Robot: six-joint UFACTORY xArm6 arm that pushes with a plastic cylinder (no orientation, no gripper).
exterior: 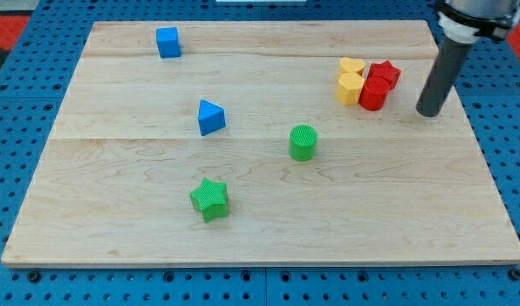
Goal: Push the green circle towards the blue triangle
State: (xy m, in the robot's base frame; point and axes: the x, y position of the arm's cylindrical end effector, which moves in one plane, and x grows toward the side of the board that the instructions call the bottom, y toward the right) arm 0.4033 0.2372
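Note:
The green circle [302, 142] stands near the middle of the wooden board [115, 212]. The blue triangle [211, 117] lies to its left and slightly higher, with a clear gap between them. My tip [428, 113] touches the board at the right, far to the right of the green circle and just right of the red and yellow cluster.
A blue cube [167, 42] sits at the top left. A green star [210, 200] lies below the triangle. At the upper right a yellow heart [352, 65], a yellow hexagon [349, 88], a red star [385, 73] and a red cylinder [373, 94] are bunched together.

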